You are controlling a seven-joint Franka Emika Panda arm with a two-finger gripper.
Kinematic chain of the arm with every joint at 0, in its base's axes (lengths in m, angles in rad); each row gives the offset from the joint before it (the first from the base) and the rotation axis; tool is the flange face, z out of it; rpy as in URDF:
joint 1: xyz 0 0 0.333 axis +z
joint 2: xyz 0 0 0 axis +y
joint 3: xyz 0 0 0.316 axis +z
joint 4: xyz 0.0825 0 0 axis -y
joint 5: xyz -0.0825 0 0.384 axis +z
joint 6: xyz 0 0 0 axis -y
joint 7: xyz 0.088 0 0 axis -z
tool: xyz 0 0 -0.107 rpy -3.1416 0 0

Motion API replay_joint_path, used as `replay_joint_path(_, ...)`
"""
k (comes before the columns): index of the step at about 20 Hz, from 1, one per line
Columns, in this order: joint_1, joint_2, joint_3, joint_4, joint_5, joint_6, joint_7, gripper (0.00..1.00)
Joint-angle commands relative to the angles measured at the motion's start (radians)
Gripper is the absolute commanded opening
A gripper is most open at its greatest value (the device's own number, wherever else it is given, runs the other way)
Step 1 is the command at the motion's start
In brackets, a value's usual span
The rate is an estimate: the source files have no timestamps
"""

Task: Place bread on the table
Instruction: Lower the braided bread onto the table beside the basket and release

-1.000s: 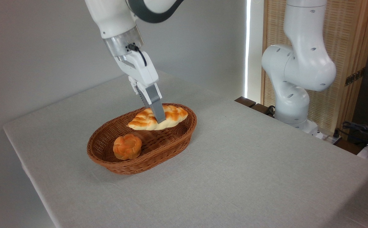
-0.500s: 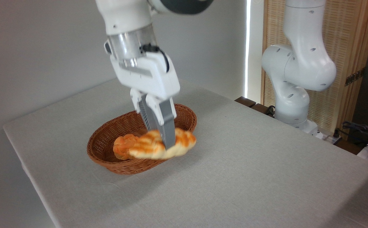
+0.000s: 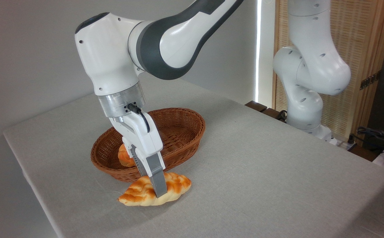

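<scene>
The bread (image 3: 175, 185) is a long braided loaf, cream with golden-brown patches. It lies low over the grey table (image 3: 261, 172), just in front of the wicker basket (image 3: 182, 127); I cannot tell whether it touches the cloth. My gripper (image 3: 158, 191) points down and is part open around the bread at its middle. One grey finger (image 3: 159, 183) crosses the loaf's front; the other is hidden behind it.
A small round orange bun (image 3: 124, 158) sits in the basket, partly hidden by my gripper. The arm's white base (image 3: 306, 109) stands at the table's right back edge, with cables (image 3: 377, 135) beside it. The table's left front edge is near the bread.
The gripper has carried the bread out of the basket, forward and down, to a spot on the table side in front of the basket. The bun has stayed in the basket.
</scene>
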Motion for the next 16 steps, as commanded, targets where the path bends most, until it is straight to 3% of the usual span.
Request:
replay_joint_path(1,0.002,0.001,-0.017,-0.003,0.026,0.002,0.001,1.0)
replay_joint_path(12,0.009,-0.003,-0.017,0.005,0.022,0.005,-0.001,1.0)
replay_joint_path(16,0.052,-0.032,-0.029,0.02,-0.009,0.005,-0.007,1.0)
